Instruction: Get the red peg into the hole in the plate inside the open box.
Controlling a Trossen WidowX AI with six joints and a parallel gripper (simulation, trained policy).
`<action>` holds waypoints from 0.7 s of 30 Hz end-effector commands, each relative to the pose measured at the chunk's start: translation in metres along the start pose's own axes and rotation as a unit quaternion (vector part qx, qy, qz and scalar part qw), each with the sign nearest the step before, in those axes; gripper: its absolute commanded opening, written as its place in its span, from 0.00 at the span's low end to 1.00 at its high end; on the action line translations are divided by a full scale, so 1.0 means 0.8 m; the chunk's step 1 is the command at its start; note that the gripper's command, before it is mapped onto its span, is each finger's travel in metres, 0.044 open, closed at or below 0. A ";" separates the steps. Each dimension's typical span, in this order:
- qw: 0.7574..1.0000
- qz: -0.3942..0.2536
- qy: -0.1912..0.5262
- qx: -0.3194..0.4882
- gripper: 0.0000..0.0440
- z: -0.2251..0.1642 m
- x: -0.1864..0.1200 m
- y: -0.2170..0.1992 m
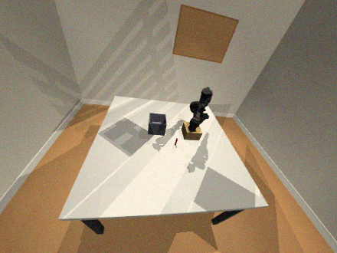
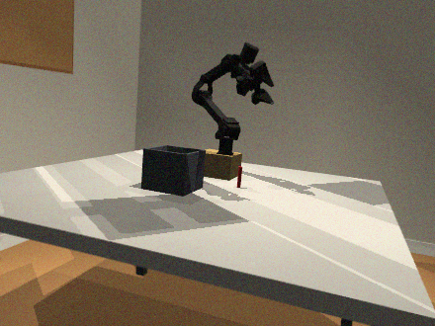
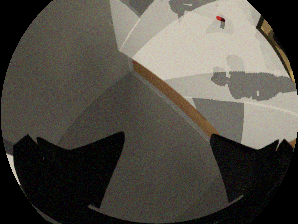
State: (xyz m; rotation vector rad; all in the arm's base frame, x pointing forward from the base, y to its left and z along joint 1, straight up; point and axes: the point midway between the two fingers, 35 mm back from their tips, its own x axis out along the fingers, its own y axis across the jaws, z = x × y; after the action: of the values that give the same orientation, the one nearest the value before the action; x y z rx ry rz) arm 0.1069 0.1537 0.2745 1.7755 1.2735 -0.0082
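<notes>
The red peg [image 1: 176, 142] [image 2: 239, 177] [image 3: 220, 19] stands upright on the white table, in front of the arm's base and to one side of the box. The dark open box [image 1: 156, 130] [image 2: 165, 170] stands on the table with its opening up. The plate and its hole at the bottom cannot be made out. My gripper [image 2: 272, 94] [image 3: 170, 138] is wide open and empty. It is raised high above the table, well away from both peg and box, with the fingers pointing outward rather than straight down.
The arm's base stands on a yellowish block [image 1: 192, 135] [image 2: 222, 166], close to the peg and beside the box. The white table [image 1: 134, 184] [image 2: 297, 257] carries striped shadows, including the arm's. Walls and a wooden floor surround it.
</notes>
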 end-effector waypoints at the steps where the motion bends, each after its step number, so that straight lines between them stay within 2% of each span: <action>1: 0.998 -0.023 -0.057 0.000 1.00 0.018 0.009 0.005; 11: 0.982 -0.087 -0.164 0.013 1.00 0.062 0.029 0.007; 21: 0.958 -0.159 -0.236 0.037 1.00 0.101 0.051 -0.004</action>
State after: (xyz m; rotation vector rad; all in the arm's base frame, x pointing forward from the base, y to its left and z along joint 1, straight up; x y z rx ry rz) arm 0.1558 0.1320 0.2169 1.5289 1.1908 -0.5612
